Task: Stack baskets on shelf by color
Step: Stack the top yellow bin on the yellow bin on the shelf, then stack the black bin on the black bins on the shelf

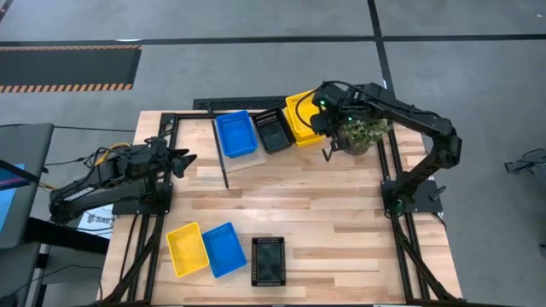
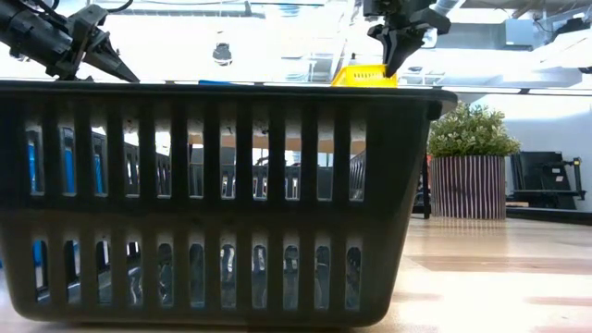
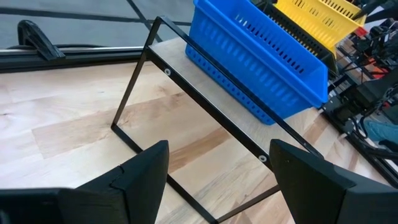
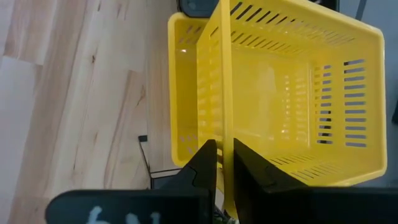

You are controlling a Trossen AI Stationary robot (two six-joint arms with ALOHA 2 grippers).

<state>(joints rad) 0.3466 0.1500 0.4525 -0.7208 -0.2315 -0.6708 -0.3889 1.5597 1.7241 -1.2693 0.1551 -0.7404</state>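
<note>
We're on the yellow stack: upper right in the high view, on the shelf [image 1: 223, 164], the right end effector [image 4: 222, 163] pinches the upper yellow basket's [image 4: 292, 74] wall, jaws narrow. Next, we'd judge: seat, then release. The wrist view shows the lower yellow basket [image 4: 180, 93]. The left end effector [image 1: 181, 159] waits wide open.

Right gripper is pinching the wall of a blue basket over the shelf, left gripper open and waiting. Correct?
Not quite: the basket is yellow, not blue. The right wrist view shows the right gripper pinching the wall of a yellow basket over the shelf. The left gripper is open and waiting, as you said.
</note>
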